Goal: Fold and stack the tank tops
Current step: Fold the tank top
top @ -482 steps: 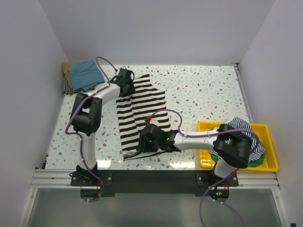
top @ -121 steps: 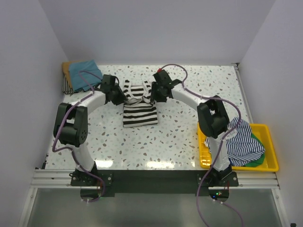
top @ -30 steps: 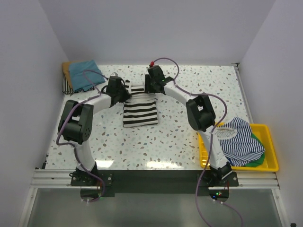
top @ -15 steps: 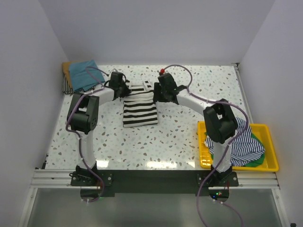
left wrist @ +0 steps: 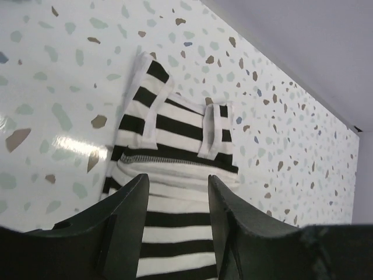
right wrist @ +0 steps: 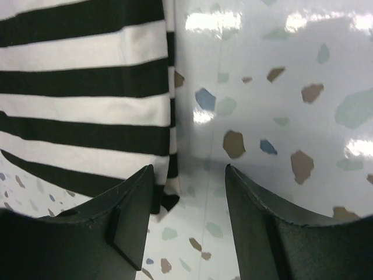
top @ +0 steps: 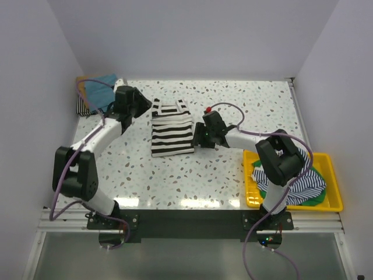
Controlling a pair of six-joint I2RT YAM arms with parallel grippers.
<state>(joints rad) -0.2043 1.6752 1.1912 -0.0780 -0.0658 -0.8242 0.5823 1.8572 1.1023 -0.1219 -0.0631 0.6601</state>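
Left gripper [left wrist: 175,186], right gripper [right wrist: 187,175] now off the striped tank top [top: 172,131], both spread empty; stack [top: 104,80] half hidden.

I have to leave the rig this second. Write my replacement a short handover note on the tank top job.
Left gripper: jaws open, empty, above the folded striped tank top's far end.
Right gripper: jaws open, empty, at that top's right edge.
Done: that top lies folded mid-table; a teal tank top lies on the far-left corner stack.
To do: likely stack the folded top there, then fold the striped top and green top heaped in the yellow tray.
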